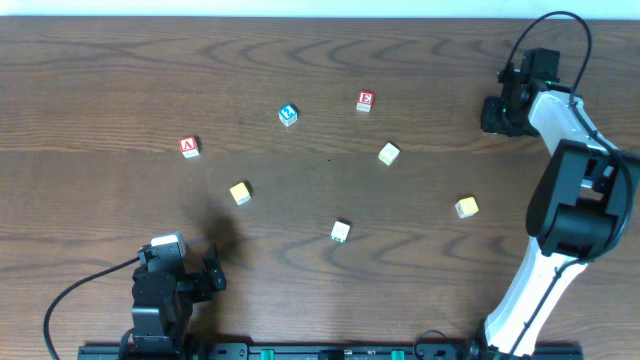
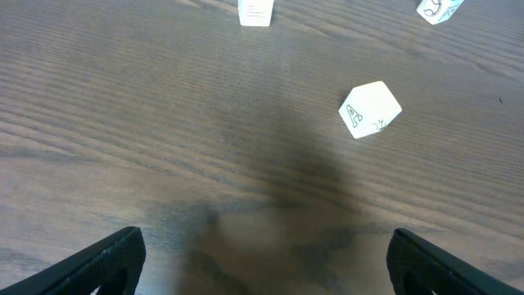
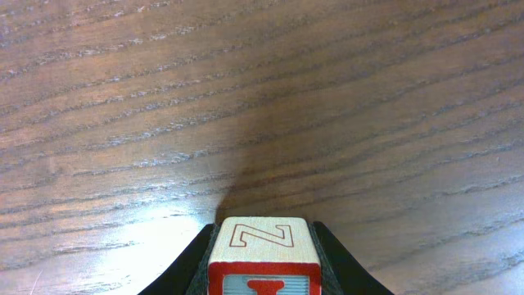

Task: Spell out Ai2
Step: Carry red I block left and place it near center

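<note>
My right gripper (image 3: 263,239) is shut on a small wooden cube (image 3: 262,250), with its fingers (image 3: 202,260) pressed against both sides. The cube's top shows an outlined Z. Its near face is red-framed with a red letter that looks like the I, cut off by the frame edge. Seen from overhead, that gripper (image 1: 497,112) is at the far right and the cube is hidden. The red A cube (image 1: 189,147) lies at the left and the blue 2 cube (image 1: 288,115) near the back middle. My left gripper (image 1: 212,274) (image 2: 266,270) is open and empty at the front left.
A red E cube (image 1: 365,101), a cream cube (image 1: 389,153), two yellow cubes (image 1: 240,193) (image 1: 466,207) and a white cube (image 1: 340,232) lie scattered on the wooden table (image 1: 110,80). A pale cube with an outlined A on its side (image 2: 370,109) lies ahead of the left gripper.
</note>
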